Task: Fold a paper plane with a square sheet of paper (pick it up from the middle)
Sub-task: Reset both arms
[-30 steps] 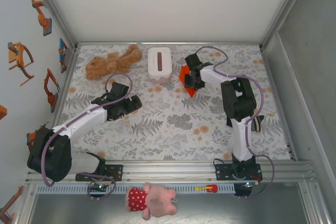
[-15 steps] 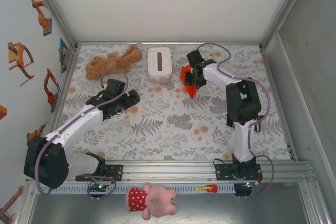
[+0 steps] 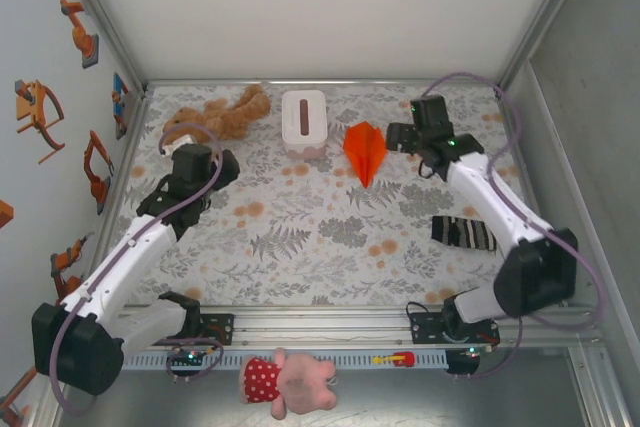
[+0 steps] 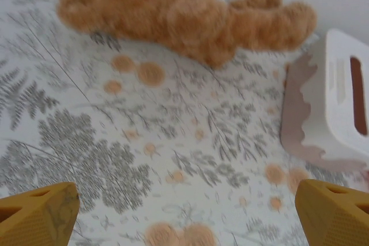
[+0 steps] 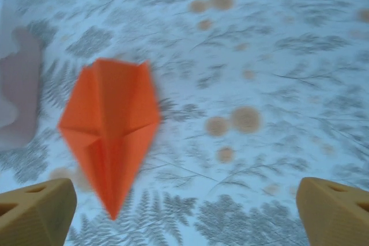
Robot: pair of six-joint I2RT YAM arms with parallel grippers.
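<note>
Left hand (image 4: 184, 216): open, its yellow fingertips (image 4: 37, 214) spread to the lower corners of the left wrist view. It is poised over the floral worktop (image 3: 330, 237), left of centre in the overhead view, apart from every item.

Right hand (image 5: 184, 216): open, with fingertips at the lower corners of the right wrist view. It sits upper right in the overhead view, near the paper plane (image 3: 364, 150) but not touching it.

Pink plush toy (image 3: 290, 384): red spotted dress, lying at the bottom edge of the overhead view, below the arms' mounting rail.

Striped sock (image 3: 463, 233): dark with pale bands, flat on the worktop right of centre, beside the right arm.

Orange paper plane: folded, lying flat on the worktop with its pointed nose toward the lower edge of the frame and a centre crease visible. It is upper centre in the overhead view, between the white tissue box (image 3: 304, 122) and the right hand. In the right wrist view it lies left of centre, slightly blurred.

White tissue box: dark slot on top, upper centre overhead and at the right edge of the left wrist view.

Brown teddy bear (image 3: 215, 117): lying stretched out at upper left, near the tissue box, along the worktop's far edge.
</note>
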